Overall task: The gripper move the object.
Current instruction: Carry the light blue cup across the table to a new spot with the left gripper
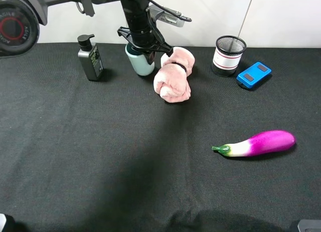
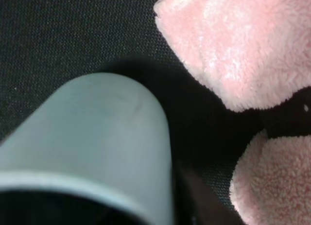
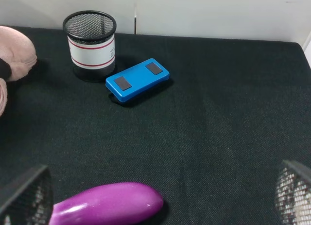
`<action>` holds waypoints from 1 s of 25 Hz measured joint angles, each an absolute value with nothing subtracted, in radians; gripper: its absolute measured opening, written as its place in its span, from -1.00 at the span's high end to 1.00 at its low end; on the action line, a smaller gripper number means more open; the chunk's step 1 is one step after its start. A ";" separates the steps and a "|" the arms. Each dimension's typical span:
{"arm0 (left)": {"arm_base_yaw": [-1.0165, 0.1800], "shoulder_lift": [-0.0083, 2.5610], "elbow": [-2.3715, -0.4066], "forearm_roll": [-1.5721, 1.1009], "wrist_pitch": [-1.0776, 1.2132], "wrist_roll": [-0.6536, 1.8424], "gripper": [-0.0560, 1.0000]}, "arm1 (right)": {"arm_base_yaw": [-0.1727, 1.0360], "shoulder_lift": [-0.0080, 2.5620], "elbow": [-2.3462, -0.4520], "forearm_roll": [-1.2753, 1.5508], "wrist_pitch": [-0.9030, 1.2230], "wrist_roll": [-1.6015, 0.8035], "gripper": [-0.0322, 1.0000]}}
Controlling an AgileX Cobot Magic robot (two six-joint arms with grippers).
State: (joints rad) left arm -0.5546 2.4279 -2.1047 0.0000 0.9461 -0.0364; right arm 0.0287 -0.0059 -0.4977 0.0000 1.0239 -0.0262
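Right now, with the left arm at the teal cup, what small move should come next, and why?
Probably to close the jaws on the cup, if they do not grip it yet. The left gripper sits over its top, and the left wrist view shows its wall very near, but no grip shows. The pink plush lies close beside it, so pushing sideways looks risky.

The cup (image 1: 142,66) is pale teal, the plush (image 1: 173,80) pink, the aubergine (image 1: 261,143) purple fading to white, the surface (image 1: 100,157) black
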 joint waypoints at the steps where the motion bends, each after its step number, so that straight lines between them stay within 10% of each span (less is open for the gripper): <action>1: -0.555 2.429 -2.105 0.000 0.946 -0.036 0.30 | 0.029 -0.006 -0.498 0.000 1.024 -0.026 -0.41; 10: -0.552 2.429 -2.105 0.000 0.935 -0.036 -0.27 | 0.029 -0.006 -0.498 0.000 1.024 -0.026 -0.41; 25: -0.552 2.428 -2.177 0.000 0.977 -0.036 -0.33 | 0.029 -0.006 -0.498 0.000 1.024 -0.026 -0.41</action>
